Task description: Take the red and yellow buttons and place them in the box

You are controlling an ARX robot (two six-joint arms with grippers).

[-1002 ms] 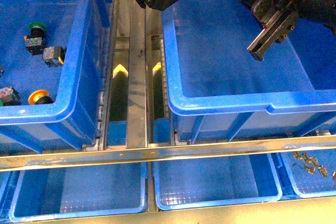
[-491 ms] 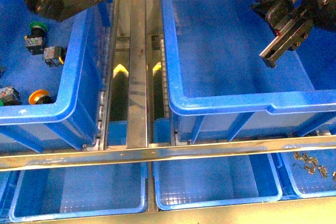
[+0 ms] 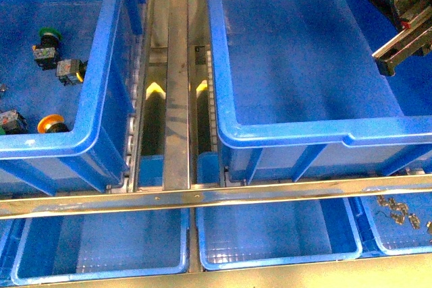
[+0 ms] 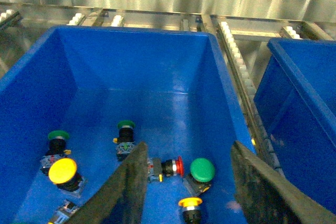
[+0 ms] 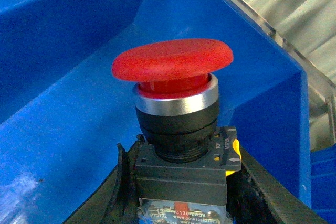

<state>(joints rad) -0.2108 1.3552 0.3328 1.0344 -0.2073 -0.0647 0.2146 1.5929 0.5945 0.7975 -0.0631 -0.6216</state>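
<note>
— Where is the red button (image 5: 173, 93) just now?

— In my right pincer (image 5: 181, 182), which is clamped on the flat sides of its square black switch body. The mushroom cap stands clear above. That pincer hangs over the far right of the box (image 3: 290, 133), with blue wall behind the cap.

— How will it handle?

— I judge it light, hard and rigid: plastic with a silver collar (image 5: 176, 100). The cap is smooth and domed, a poor place to grip. The flat-sided body is the right hold.

— Any writing?

— A small label (image 5: 181, 213) under the body seems to begin J139; the rest is too small for me. There are arrow marks beside a yellow tab (image 5: 234, 153).

— And the yellow button (image 4: 63, 170)?

— It lies on the floor of the left bin (image 4: 226, 93), among green-capped buttons (image 4: 202, 169). My left pincer (image 4: 191, 192) hangs above that bin, spread wide and holding nothing.
</note>
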